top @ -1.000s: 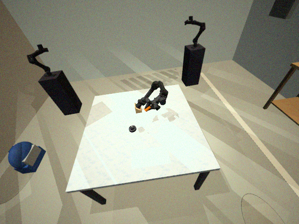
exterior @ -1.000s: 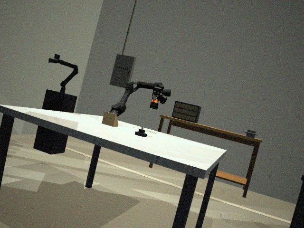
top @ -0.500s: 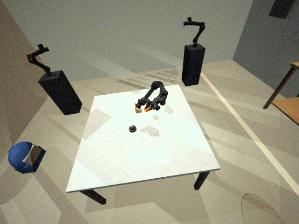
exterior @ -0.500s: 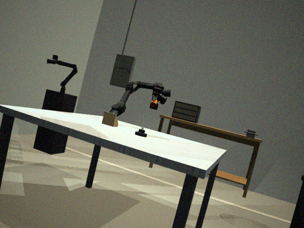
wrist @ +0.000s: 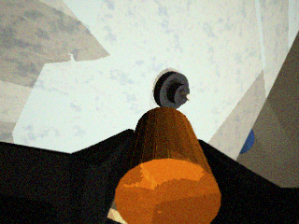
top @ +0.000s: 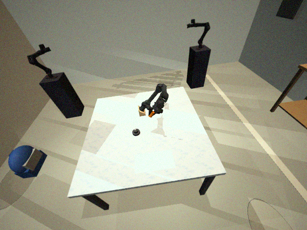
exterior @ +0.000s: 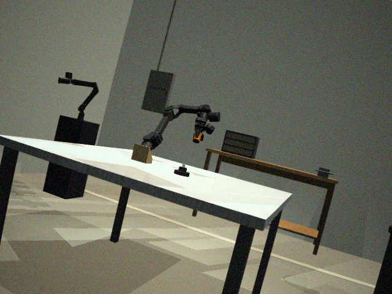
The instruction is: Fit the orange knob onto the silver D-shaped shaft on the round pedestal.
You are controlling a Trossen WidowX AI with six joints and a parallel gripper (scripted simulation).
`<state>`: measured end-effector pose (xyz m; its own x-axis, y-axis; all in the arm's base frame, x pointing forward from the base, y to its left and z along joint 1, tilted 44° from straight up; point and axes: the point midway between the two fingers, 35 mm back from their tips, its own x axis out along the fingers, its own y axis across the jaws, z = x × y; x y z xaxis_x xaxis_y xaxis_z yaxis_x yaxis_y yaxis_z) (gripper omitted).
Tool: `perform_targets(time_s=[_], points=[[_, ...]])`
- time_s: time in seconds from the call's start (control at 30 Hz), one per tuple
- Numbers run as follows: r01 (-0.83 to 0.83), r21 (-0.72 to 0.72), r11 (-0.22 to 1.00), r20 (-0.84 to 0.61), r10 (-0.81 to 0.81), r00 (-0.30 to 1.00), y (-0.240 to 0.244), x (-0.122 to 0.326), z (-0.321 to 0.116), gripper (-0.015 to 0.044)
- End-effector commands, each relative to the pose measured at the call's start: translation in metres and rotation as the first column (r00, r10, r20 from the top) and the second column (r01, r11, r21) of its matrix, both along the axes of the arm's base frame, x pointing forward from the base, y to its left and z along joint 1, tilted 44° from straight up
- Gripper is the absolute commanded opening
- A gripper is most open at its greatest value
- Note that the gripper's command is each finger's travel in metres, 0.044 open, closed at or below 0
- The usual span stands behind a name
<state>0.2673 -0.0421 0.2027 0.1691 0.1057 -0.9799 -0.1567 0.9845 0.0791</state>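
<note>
We are seeing a ribbed orange knob (top: 151, 114) (exterior: 197, 138) (wrist: 167, 182) showing plastic-like, smooth on its end. We are finding the wedge-shaped tan block (top: 141, 113) (exterior: 141, 154) looking wooden, and the white tabletop (top: 153, 158) (exterior: 104, 159) (wrist: 126, 42) appearing marbled.

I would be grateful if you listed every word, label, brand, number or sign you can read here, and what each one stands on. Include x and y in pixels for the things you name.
No text can be read anywhere in these views.
Grey wall-mounted cabinet (exterior: 158, 98): a row of small dark marks, too small and blurred to tell whether they are lettering.
Orange ribbed knob (top: 151, 114) (exterior: 197, 138) (wrist: 167, 187): no lettering visible.
Black round pedestal (top: 135, 132) (exterior: 181, 173) (wrist: 164, 90): none visible.
</note>
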Motion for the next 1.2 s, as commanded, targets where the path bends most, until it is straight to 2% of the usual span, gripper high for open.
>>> perform_targets(time_s=[0.0,0.37,0.73,1.17], points=[[-0.009,0.084,0.996,-0.017,0.010,1.000,0.000,0.001,-0.008,0.0000],[-0.049,0.346,0.937,-0.044,0.068,0.997,0.010,0.003,-0.030,0.0000],[-0.075,0.586,0.807,-0.053,0.131,0.990,0.020,0.006,-0.053,0.0000],[-0.075,0.583,0.809,-0.051,0.129,0.990,0.047,0.016,-0.087,0.0000]])
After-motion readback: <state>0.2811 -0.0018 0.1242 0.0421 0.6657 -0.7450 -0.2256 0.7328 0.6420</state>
